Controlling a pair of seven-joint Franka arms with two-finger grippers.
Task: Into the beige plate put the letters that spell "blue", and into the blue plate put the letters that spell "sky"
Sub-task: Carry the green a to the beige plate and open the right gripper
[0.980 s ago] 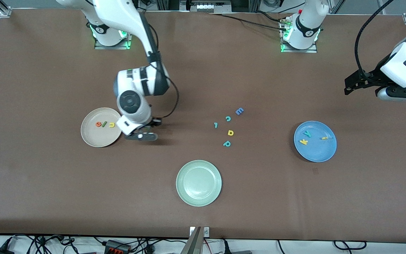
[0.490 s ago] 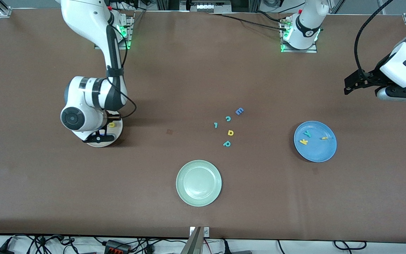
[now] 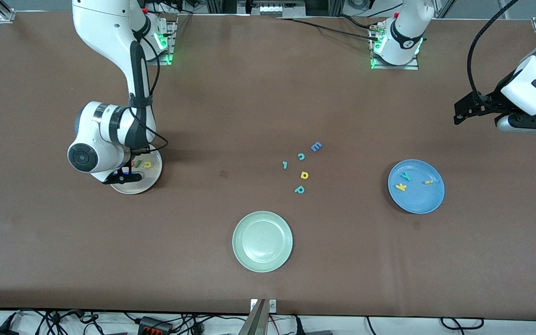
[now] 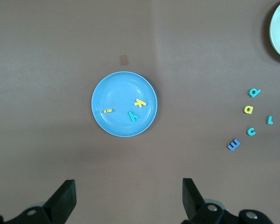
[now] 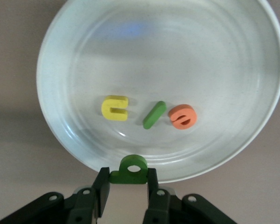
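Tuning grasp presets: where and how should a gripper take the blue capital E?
Come straight down on the blue capital E, which lies flat, apart from the teal c. Close the fingers across its outer edges, spine to arm tips. Its thickness can't be judged, so probably go low.

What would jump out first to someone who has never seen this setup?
Probably the right claw over the beige plate at the right arm's end of the table, pinching a green b above the yellow u, green l and orange e lying in it. Next, the blue plate toward the left arm's end holds three small letters, while the left claw waits open above the table.
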